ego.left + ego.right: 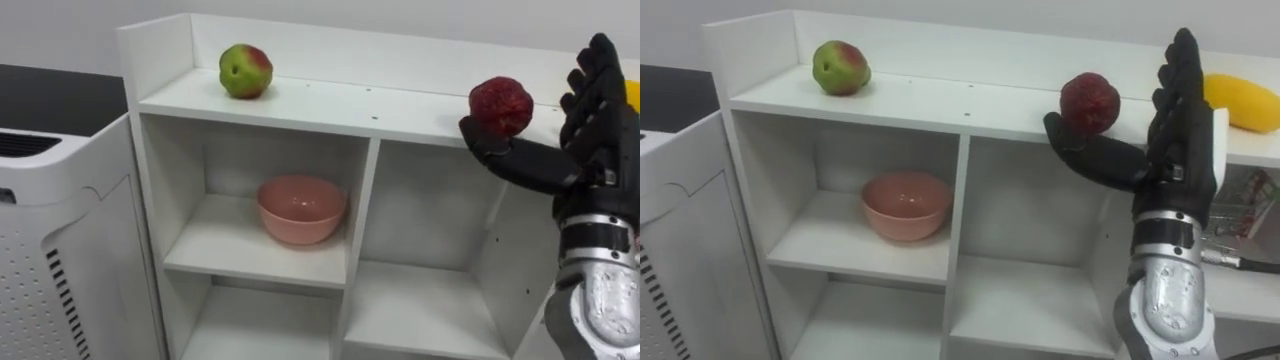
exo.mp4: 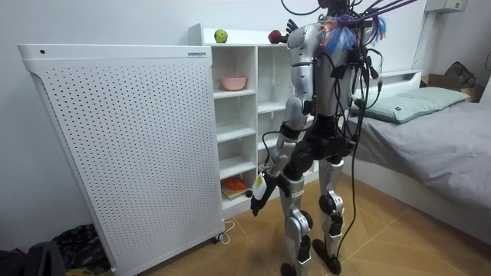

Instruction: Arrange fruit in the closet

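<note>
A dark red fruit (image 1: 501, 105) sits at the front edge of the white closet's top shelf (image 1: 330, 105). My right hand (image 1: 590, 130) is raised just to its right, open, fingers straight up and the thumb stretched under the fruit's front; whether the thumb bears the fruit I cannot tell. A green and red apple (image 1: 245, 70) lies at the left end of the top shelf, and a yellow fruit (image 1: 1240, 100) lies at the right end. My left hand (image 2: 256, 201) hangs low by my side in the room view.
A pink bowl (image 1: 302, 208) stands in the upper left compartment. A white perforated unit (image 1: 60, 250) stands against the closet's left side. Some packets (image 1: 1245, 200) fill a right compartment. A bed (image 2: 430, 146) lies to my right.
</note>
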Robot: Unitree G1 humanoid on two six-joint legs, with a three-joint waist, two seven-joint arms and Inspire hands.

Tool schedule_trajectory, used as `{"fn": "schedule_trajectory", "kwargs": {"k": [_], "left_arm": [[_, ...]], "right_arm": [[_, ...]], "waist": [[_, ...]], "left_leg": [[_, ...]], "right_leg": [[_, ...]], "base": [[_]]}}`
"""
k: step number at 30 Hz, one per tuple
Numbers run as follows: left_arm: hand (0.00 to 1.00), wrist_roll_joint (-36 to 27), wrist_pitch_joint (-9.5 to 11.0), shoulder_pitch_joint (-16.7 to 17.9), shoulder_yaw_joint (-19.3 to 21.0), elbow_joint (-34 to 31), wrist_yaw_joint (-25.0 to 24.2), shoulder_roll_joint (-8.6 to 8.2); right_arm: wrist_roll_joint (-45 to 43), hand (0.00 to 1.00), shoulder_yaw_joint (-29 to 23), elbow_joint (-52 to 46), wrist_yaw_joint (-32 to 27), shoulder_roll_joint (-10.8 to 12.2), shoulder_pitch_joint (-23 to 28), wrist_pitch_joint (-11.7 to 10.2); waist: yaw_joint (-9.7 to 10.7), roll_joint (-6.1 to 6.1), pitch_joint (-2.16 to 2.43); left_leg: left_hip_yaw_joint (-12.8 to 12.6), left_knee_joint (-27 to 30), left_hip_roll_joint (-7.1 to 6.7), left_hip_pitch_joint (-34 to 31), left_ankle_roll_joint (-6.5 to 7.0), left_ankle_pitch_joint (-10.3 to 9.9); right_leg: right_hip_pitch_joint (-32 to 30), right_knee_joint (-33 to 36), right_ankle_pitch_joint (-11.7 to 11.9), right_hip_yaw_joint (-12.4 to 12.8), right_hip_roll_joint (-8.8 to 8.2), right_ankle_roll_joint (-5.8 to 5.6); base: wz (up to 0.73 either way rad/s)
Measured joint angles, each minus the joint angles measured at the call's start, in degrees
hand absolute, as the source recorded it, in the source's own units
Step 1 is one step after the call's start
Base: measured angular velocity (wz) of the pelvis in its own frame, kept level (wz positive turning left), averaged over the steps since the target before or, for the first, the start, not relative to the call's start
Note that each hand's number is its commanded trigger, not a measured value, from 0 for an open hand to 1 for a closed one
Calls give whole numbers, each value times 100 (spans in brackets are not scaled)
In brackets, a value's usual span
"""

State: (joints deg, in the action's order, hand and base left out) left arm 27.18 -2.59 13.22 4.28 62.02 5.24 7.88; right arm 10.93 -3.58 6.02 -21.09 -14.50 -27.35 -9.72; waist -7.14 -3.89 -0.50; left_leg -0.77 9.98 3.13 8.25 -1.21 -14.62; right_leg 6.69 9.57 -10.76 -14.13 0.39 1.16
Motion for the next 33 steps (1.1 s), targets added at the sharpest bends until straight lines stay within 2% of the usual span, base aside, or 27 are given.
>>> {"fn": "schedule_trajectory", "kwargs": {"k": [4,8,11,12,13,14,15,22,24,27,33], "left_arm": [[0,1,0,-4,4,-3,-97,22],[0,4,-2,-6,8,-5,-122,28],[0,2,-5,-12,21,-8,-178,76],[0,2,-11,-14,29,-12,-201,91],[0,1,-12,-13,46,-16,-211,95],[0,1,-14,-12,59,-16,-217,95],[0,1,-28,-7,76,-16,-231,97],[0,-1,-105,5,169,-19,-357,172],[0,-1,-105,7,175,-19,-357,191],[0,-4,-105,-2,172,-19,-357,208],[0,-5,-105,-25,168,-19,-356,211]], "right_arm": [[12,0,7,47,128,-272,-2,103],[19,0,9,95,138,-372,-3,107],[167,0,3,270,245,-435,-28,110],[232,15,5,275,303,-444,-34,112],[275,22,5,281,357,-449,-34,121],[288,63,5,281,376,-450,-34,134],[312,100,5,281,394,-454,-41,162],[323,100,9,532,628,-593,-90,231],[317,100,6,587,660,-610,-91,226],[321,100,6,679,739,-624,-127,219],[320,100,6,679,679,-625,-211,204]], "waist": [[-46,-6,3],[-74,-10,7],[-90,-37,26],[-91,-40,28],[-95,-41,29],[-95,-41,29],[-94,-43,30],[-102,-104,68],[-104,-128,59],[-99,-145,21],[-99,-130,6]], "left_leg": [[33,1,-2,-8,3,3],[77,4,-1,0,2,5],[89,20,3,3,1,5],[89,27,3,2,0,5],[88,35,3,3,0,6],[89,40,2,3,0,6],[88,47,2,3,0,6],[86,55,4,17,-10,11],[86,57,2,24,-11,12],[86,79,-1,16,-11,12],[85,103,-16,-24,-9,13]], "right_leg": [[18,-2,0,-105,-13,0],[43,-1,0,-179,-21,0],[52,-2,0,-177,-29,0],[54,-2,0,-177,-30,0],[55,-1,0,-178,-32,0],[54,-1,0,-178,-32,0],[54,-1,0,-178,-33,0],[84,-1,0,-171,-29,0],[94,-1,0,-170,-28,0],[97,-2,0,-172,-26,0],[61,-2,0,-165,-29,0]], "base": [[4],[4],[1],[0],[0],[0],[0],[0],[0],[0],[0]]}}
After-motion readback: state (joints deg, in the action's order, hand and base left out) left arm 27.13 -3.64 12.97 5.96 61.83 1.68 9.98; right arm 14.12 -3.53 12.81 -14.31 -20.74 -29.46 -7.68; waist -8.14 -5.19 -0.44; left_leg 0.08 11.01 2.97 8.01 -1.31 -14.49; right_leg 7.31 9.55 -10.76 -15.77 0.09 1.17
